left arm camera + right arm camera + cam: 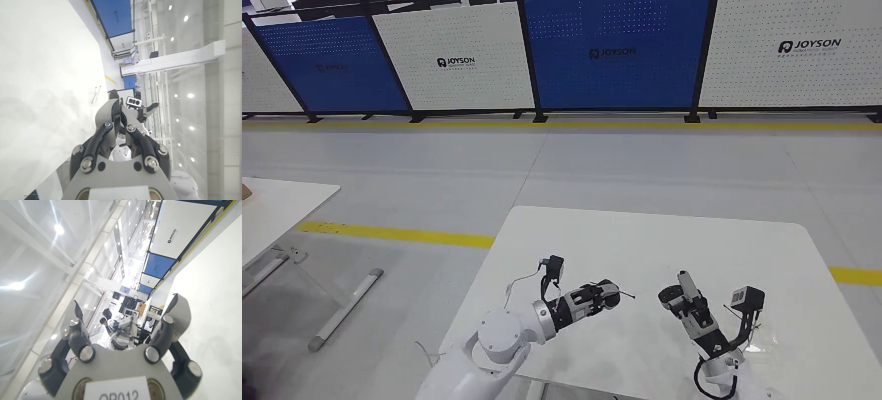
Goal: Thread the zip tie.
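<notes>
White table (642,240) with both arms raised above its near half, the grippers facing each other and well apart. Left gripper (116,106): fingers pressed together along their pads, with no gap between them in the left wrist view. In the top view a thin dark sliver (628,295) projects past its tips; it is too small to identify, and whether it is gripped cannot be told. Right gripper (125,302): fingers spread wide with nothing between the pads, and the left gripper visible farther off through the gap. Zip tie (95,94): apparently the thin pale strip lying flat on the table beside the right arm, on the side away from the left arm, touched by neither gripper. It appears faintly in the top view (758,336).
</notes>
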